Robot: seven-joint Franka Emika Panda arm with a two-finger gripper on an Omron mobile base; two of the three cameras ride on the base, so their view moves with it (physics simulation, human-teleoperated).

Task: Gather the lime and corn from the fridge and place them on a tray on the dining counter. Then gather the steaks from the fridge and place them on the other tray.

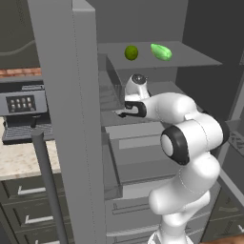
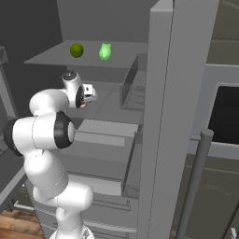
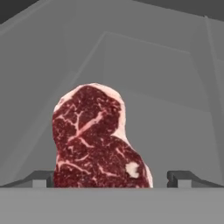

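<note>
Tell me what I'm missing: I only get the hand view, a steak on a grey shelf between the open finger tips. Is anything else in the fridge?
Observer: Yes. A lime lies on the shelf above the arm.
Operator: Alone?
Observer: No. A pale green corn lies to its right, apart from it.
Operator: And the fridge itself?
Observer: It is open. A fridge door stands edge-on beside the arm.
</note>
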